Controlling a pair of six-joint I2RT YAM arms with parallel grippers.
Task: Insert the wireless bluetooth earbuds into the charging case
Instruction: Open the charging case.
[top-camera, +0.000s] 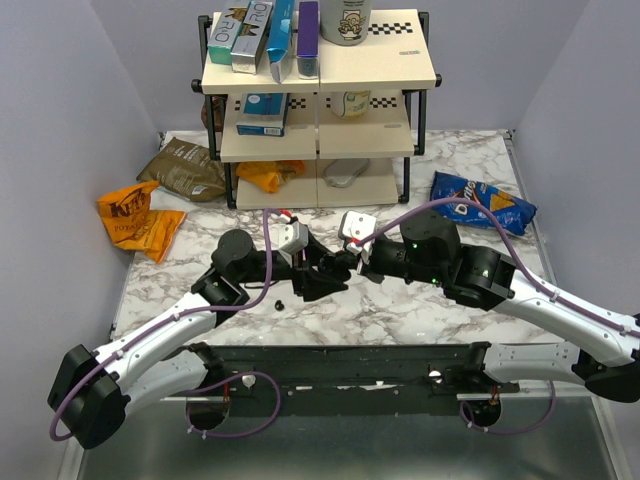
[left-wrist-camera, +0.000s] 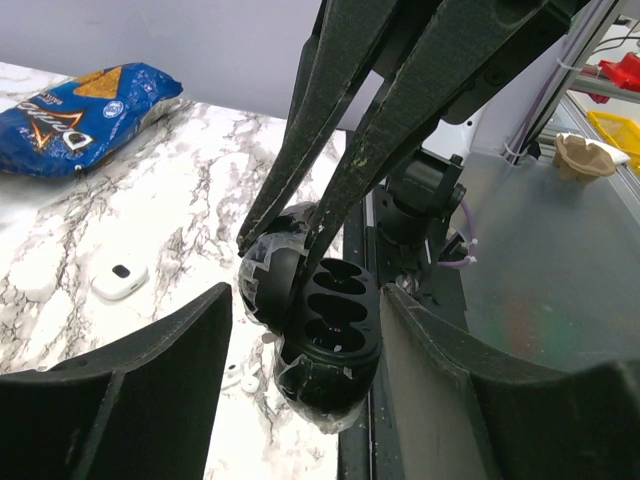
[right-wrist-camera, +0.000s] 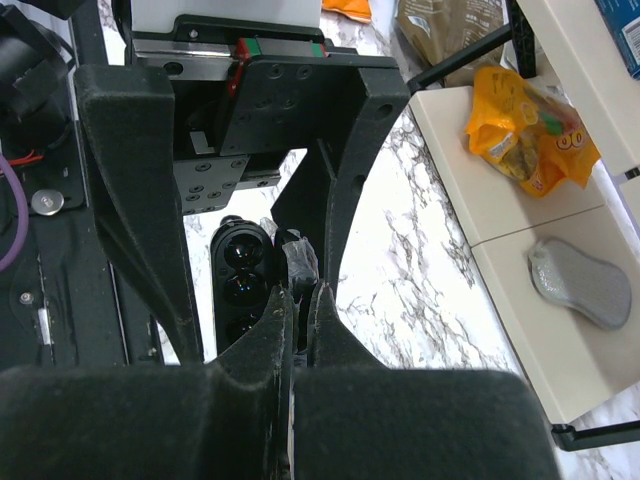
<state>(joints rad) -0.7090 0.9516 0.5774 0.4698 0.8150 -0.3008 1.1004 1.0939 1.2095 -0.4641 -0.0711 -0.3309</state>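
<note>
The charging case (left-wrist-camera: 325, 325) is black, hangs open above the table and shows its row of dark wells. My right gripper (right-wrist-camera: 300, 295) is shut on its taped lid (right-wrist-camera: 300, 262), and its long fingers (left-wrist-camera: 330, 150) come down onto the case in the left wrist view. My left gripper (left-wrist-camera: 305, 310) is open, with one finger on each side of the case. Both grippers meet at the table's middle in the top view, the left (top-camera: 322, 278) and the right (top-camera: 345, 265). One tiny black earbud (top-camera: 278, 300) lies on the marble near the left arm. I cannot tell if a bud sits in the wells.
A wooden shelf rack (top-camera: 320, 150) with boxes stands at the back. A blue chip bag (top-camera: 482, 200) lies right, with orange (top-camera: 135, 218) and brown (top-camera: 185, 168) bags left. A small white object (left-wrist-camera: 120, 281) and small white pieces (left-wrist-camera: 240, 376) lie on the marble under the case.
</note>
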